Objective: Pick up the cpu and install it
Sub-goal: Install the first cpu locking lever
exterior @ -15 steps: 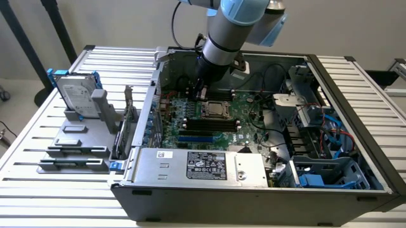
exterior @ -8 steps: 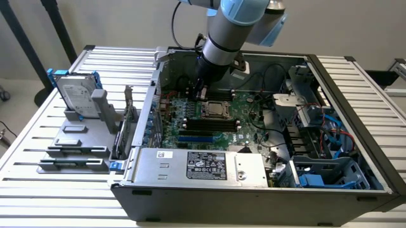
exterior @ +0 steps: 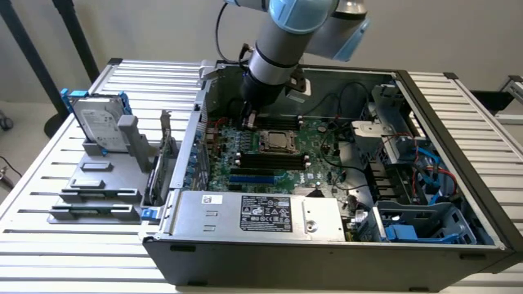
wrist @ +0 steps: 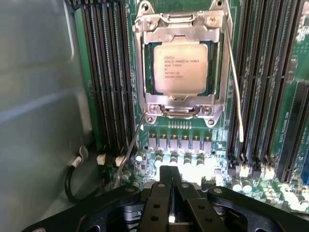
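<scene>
Gripper: your gripper (wrist: 170, 171) has its fingers pressed together w/ nothing betw. them. It hangs inside the pc case (exterior: 327, 254), just beside the socket (wrist: 179, 110), tips over the row of small silver parts along the socket's edge.
Cpu: the cpu (wrist: 179, 65) lies flat in the socket, silver top up, print readable, apart from the gripper.
Frame: a metal frame (wrist: 140, 63) rings the cpu on all sides. It looks to be down over the chip's rim, which wd explain why the chip sits so square and level. That's my read, not certain.
Levers: one thin wire lever (wrist: 235, 92) on one side of the socket, a second lever (wrist: 128, 150) on the other. Both slant away from the socket instead of lying tucked along it, so I judge them unlatched; can't confirm.
Why shut: closed tips make one narrow point, handy in the tight gap betw. socket and case wall. Prob. better for nudging a thin wire than a spread gripper.
Ram slots: long dark slots (wrist: 104, 72) run along both sides of the socket.
Power supply: labelled silver box (exterior: 261, 214), inside the case, well apart from the socket.
Hard drive: silver drive in blue bracket (exterior: 98, 122), outside the case on a grey stand, well apart from the socket twd the exterior view's left; prob. parked out of the arm's way.
Bench: slatted bench (exterior: 33, 257) carries the case.
Task state: cpu is seated in the socket, not in your gripper. Whether it's locked down, can't tell.
</scene>
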Robot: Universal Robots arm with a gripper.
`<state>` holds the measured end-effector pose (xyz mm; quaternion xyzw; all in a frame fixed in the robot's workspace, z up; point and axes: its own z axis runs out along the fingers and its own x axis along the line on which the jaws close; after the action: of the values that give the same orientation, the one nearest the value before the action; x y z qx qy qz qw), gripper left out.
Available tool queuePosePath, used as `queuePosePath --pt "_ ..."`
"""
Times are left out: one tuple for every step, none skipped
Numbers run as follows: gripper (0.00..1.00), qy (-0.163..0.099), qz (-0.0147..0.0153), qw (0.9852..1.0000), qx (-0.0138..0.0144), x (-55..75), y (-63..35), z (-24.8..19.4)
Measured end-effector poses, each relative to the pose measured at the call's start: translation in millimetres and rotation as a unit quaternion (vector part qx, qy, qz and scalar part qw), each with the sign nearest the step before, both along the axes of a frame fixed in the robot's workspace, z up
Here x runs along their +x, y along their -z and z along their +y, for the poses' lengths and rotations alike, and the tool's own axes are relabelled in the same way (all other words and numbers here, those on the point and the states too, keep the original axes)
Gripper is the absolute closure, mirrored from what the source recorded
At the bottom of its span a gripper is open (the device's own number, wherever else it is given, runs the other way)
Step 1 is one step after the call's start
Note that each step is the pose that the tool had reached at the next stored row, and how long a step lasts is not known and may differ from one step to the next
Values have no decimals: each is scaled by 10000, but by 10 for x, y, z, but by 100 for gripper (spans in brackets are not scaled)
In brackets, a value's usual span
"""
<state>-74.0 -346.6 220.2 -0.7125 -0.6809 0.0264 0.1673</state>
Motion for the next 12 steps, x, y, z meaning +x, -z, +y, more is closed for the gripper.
queuePosePath --pt "89 29 4 10000 20 -7 -2 0" --pt "89 66 10 10000 41 -12 -3 0" --pt "89 101 17 9999 61 -15 -4 0" --pt "89 138 24 9999 79 -19 -5 0" --pt "89 177 31 9998 97 -23 -6 0" --pt "89 217 37 9997 113 -26 -6 0" --pt "89 263 41 9996 127 -29 -6 0" --pt "89 313 44 9994 135 -30 -6 0" --pt "89 370 47 9992 140 -31 -7 0" --pt "89 429 48 9990 143 -32 -7 0" --pt "89 491 50 9987 145 -32 -6 0" --pt "89 555 51 9983 147 -33 -6 0"
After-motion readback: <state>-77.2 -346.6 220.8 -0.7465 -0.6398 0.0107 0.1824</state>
